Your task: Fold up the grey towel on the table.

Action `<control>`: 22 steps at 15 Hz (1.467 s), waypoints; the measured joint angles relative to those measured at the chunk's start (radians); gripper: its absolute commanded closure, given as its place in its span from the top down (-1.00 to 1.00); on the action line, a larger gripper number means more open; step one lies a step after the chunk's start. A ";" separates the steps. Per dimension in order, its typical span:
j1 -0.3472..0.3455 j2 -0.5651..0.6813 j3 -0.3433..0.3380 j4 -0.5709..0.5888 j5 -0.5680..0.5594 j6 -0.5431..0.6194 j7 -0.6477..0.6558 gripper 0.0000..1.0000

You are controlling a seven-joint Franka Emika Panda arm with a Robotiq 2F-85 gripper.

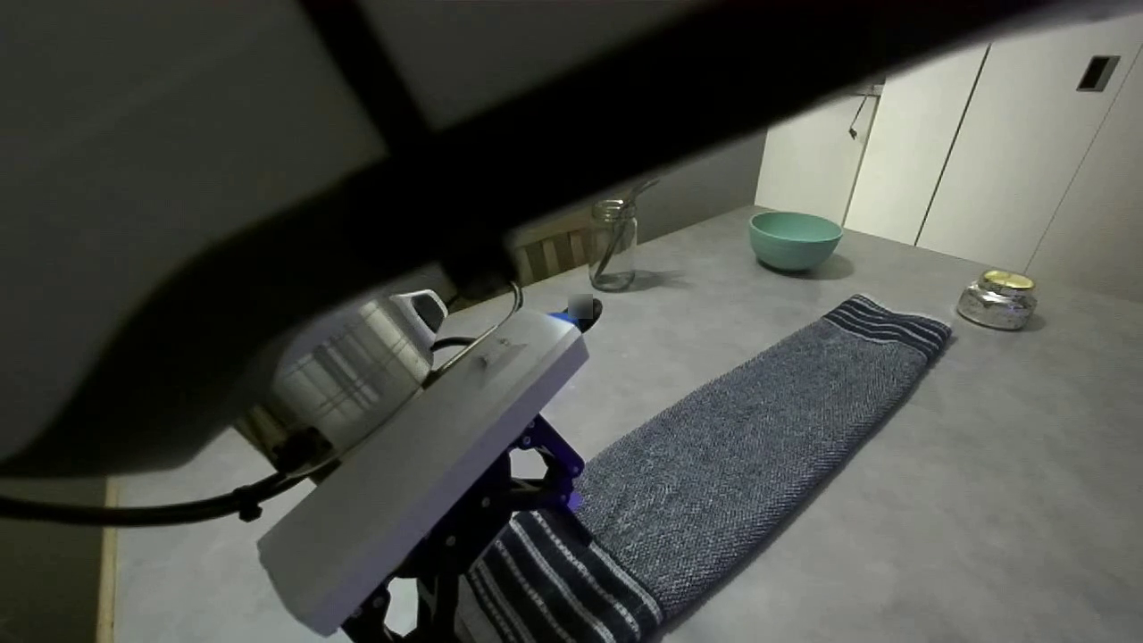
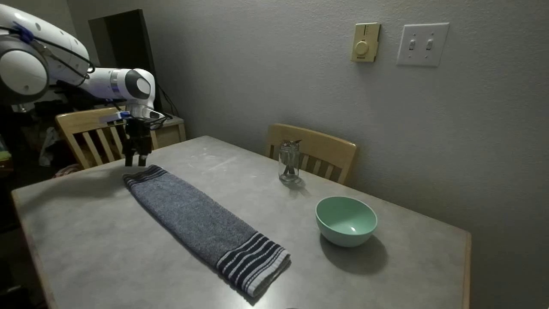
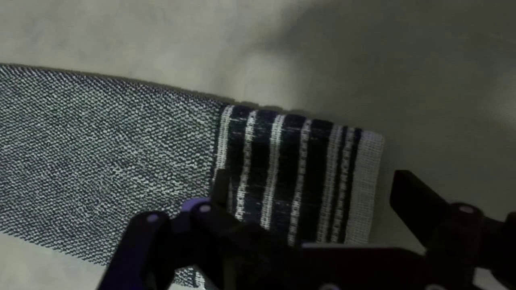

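Gripper, one, spread wide, nothing held; grey towel, one, laid on one table; far: bowl, one; glass jar, one, utensils contained.

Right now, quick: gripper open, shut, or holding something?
Gripper: open, holding nothing; in the wrist view its fingers stand wide apart by the striped end of the grey towel.
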 measured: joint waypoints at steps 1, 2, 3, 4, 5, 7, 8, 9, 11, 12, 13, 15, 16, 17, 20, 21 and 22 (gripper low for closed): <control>0.000 0.002 0.000 0.000 0.000 0.000 0.000 1.00; 0.001 0.007 0.000 0.000 0.000 -0.001 0.000 1.00; 0.001 0.012 0.000 0.000 0.000 -0.001 0.000 1.00; 0.001 0.017 0.000 0.000 0.000 -0.003 0.000 1.00; 0.002 0.022 0.000 0.000 0.000 -0.007 0.000 1.00; 0.002 0.030 0.000 0.000 0.000 -0.012 0.000 1.00; 0.002 0.035 0.000 0.000 0.000 -0.013 0.000 1.00; 0.002 0.039 0.000 0.000 0.000 -0.014 0.000 1.00; 0.002 0.044 0.000 0.000 -0.001 -0.012 0.001 1.00; 0.003 0.044 0.000 0.000 -0.002 -0.005 0.006 1.00; 0.004 0.044 -0.001 0.000 -0.003 0.011 0.017 1.00; 0.007 0.044 -0.004 0.000 -0.003 0.062 0.051 1.00; 0.010 0.044 -0.006 0.000 -0.004 0.088 0.069 1.00; 0.012 0.044 -0.008 0.000 -0.004 0.112 0.084 1.00; 0.020 0.044 -0.022 -0.001 -0.007 0.145 0.122 1.00; 0.022 0.044 -0.027 -0.002 -0.009 0.146 0.136 1.00; 0.024 0.044 -0.031 -0.003 -0.010 0.145 0.152 1.00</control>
